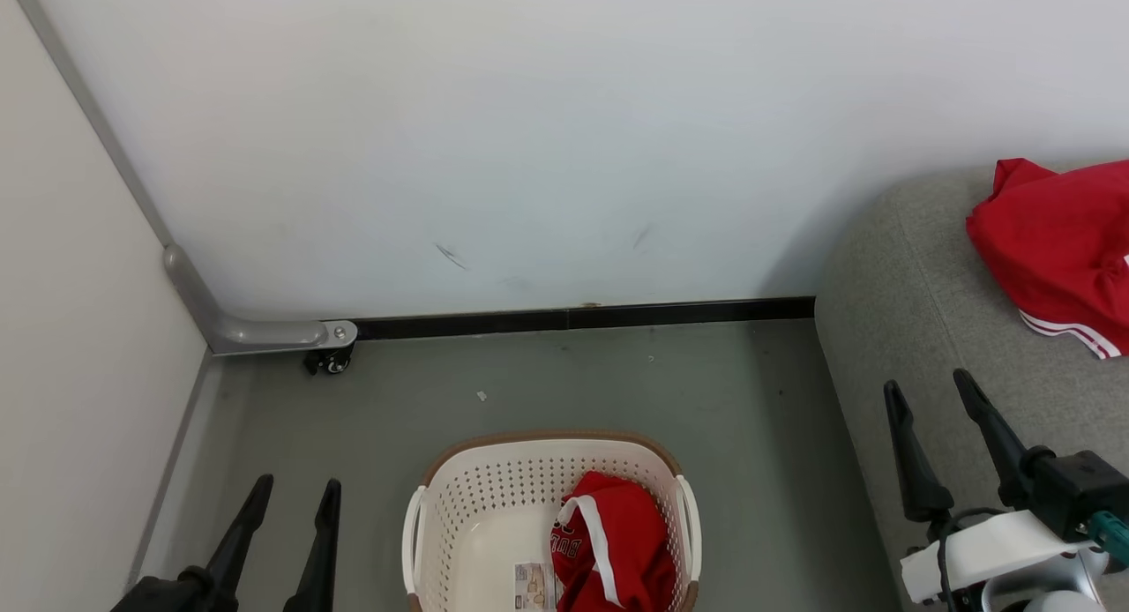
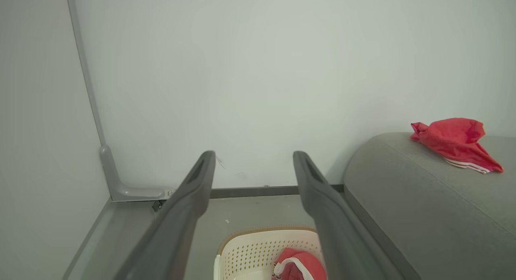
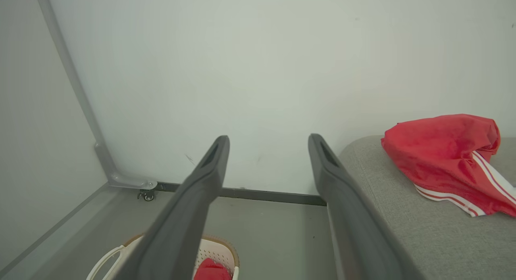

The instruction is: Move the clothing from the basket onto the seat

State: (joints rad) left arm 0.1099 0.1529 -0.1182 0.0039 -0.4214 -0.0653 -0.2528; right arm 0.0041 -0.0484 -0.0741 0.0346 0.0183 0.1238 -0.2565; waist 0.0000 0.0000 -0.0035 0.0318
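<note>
Black fingers of the left gripper [image 1: 298, 487] stand spread and empty above the floor [image 1: 617, 374], just left of the basket [image 1: 547, 437]. The right gripper [image 1: 926, 384] is spread too, holding nothing, over the rounded edge of the seat [image 1: 917, 277]. One red garment [image 1: 617, 541] lies crumpled against the basket's right wall; the other red garment [image 1: 1058, 242] rests on the seat, well in from that edge. Reaching so near the wall, a finger may snag a perforation or handle and drag the light basket; a shallow pinch on a loose fold could drop the cloth short of the seat.
</note>
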